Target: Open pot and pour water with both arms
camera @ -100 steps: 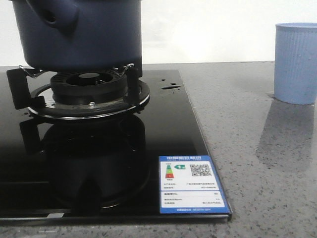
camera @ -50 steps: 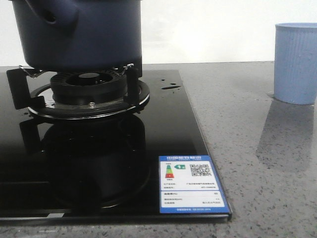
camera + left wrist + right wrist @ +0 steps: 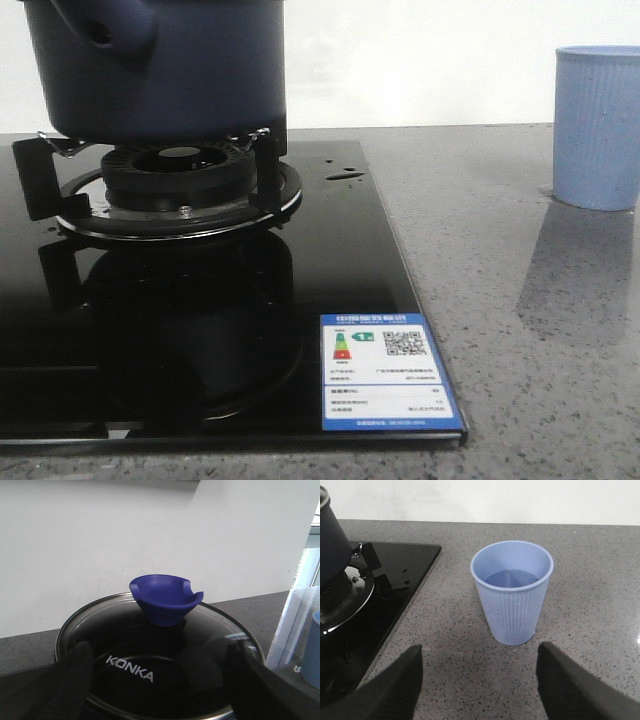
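Pot point(image 3: 160, 70) sits lidded on the burner point(image 3: 180, 185), left gripper point(image 3: 155, 680) spread wide facing the lid knob point(image 3: 166, 599), probably to lift it, while the right gripper point(image 3: 480, 690) gapes at the cup point(image 3: 512, 592), ready to pour.

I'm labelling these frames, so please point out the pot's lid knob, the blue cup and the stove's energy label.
lid knob point(image 3: 166, 600), left wrist view, its bowl-shaped front
blue cup point(image 3: 513, 610), right wrist view, its ribbed wall
energy label point(image 3: 388, 372), front view, sticker's middle

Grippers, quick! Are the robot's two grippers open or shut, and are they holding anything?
Left gripper: open, holding nothing, its fingers spread before the pot lid's blue knob.
Right gripper: open, holding nothing, facing the light blue cup.
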Controlling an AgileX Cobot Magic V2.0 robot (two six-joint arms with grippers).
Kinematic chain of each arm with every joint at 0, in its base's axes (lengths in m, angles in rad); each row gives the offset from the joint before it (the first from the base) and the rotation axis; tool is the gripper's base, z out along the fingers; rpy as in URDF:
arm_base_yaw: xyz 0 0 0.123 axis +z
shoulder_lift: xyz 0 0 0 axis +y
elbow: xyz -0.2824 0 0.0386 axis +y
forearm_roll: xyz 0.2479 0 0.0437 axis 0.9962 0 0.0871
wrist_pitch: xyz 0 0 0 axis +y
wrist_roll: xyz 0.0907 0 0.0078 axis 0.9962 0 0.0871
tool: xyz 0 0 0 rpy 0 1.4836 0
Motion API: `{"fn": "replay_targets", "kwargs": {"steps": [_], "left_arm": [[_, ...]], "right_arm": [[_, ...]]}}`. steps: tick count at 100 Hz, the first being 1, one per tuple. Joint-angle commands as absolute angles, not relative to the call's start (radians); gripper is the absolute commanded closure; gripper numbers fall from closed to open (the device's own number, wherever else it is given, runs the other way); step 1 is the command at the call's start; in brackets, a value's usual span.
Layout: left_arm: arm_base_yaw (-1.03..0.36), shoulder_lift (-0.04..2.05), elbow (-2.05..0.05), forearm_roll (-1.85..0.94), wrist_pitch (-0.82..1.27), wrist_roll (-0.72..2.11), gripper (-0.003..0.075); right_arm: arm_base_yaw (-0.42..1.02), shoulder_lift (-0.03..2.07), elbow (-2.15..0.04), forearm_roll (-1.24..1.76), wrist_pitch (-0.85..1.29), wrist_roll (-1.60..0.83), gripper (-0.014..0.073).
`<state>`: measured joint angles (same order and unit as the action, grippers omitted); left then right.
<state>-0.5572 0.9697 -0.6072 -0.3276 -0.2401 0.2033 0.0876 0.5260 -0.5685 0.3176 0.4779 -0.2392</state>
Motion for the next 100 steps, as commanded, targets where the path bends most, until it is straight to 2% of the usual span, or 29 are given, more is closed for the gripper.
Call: {"fn": "replay_targets", "kwargs": {"steps": [1,48,84,91,100], "left_arm": [[-0.565,1.008,-0.672,-0.328,-0.348,0.198,0.0154],[-0.562,1.255,-0.87,-0.273,-0.348,0.198,0.0146],[-0.562,1.319,-0.91,-0.247,-0.354,0.198,0.0152],[-0.562,1.319,-0.91,-0.245,-0.356,0.198,0.0175],[-0.562,1.319,-0.91,-0.245,-0.368,0.198,0.0253]], "right_arm": [[0.088,0.538,-0.604,0.323,0.417,-0.254,0.0153],[0.088,0.538,-0.604,0.323,0.417,-0.254,0.0153],[0.088,0.538,-0.604,0.323,0.417,-0.254,0.0153],[0.088,0.538,-0.604,0.323,0.415,-0.254,0.0153],[0.088,0.538,-0.604,0.323,0.415,-0.254,0.0153]]}}
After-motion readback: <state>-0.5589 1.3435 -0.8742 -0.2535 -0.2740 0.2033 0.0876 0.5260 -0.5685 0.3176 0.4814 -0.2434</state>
